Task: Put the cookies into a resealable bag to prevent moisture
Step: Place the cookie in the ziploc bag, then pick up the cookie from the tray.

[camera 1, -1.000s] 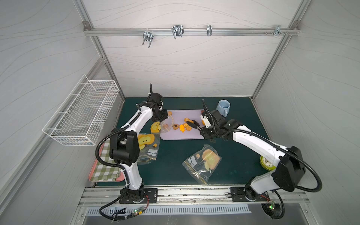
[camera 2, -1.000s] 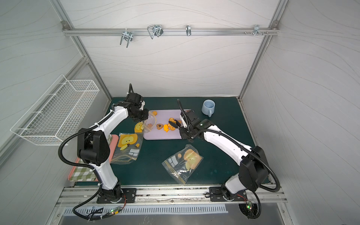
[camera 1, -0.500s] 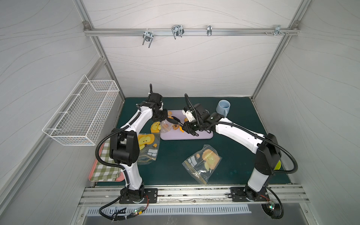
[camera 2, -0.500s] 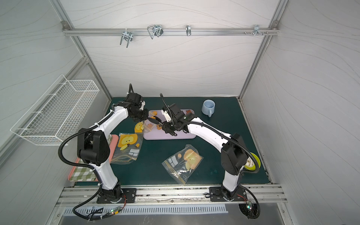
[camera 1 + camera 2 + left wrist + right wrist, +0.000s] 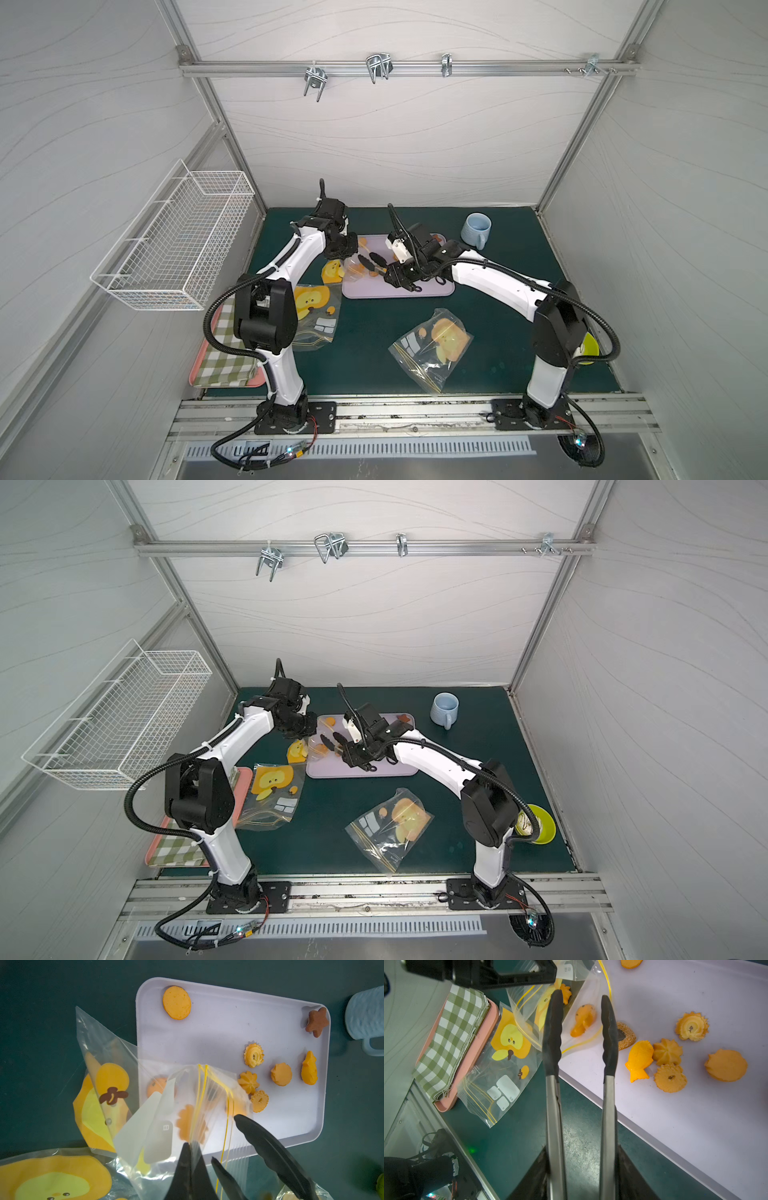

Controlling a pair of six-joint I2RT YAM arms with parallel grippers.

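My left gripper (image 5: 192, 1153) is shut on the rim of a clear resealable bag (image 5: 158, 1105) with yellow zip lines, holding its mouth up over the left end of the lilac tray (image 5: 218, 1028). My right gripper (image 5: 581, 1159) is shut on black-tipped tongs (image 5: 554, 1032). The tong tips stand apart at the bag's mouth with nothing between them. An orange cookie (image 5: 584, 1019) lies inside the bag just past the tips, and a flower-shaped one (image 5: 186, 1123) shows through the plastic. Several cookies (image 5: 640, 1059) lie loose on the tray, with a brown star (image 5: 317, 1021) in its far corner.
A blue mug (image 5: 477, 230) stands right of the tray (image 5: 415, 291). Two more printed bags (image 5: 316, 311) (image 5: 432, 347) lie flat on the green mat. A pink tray with a checked cloth (image 5: 220, 353) sits front left, a green bowl (image 5: 540, 825) front right, and a wire basket (image 5: 178, 245) hangs on the left wall.
My right arm has swung left across the tray, bringing the tongs to the bag's mouth. The tong tips have spread wider. My left gripper has kept still on the bag.
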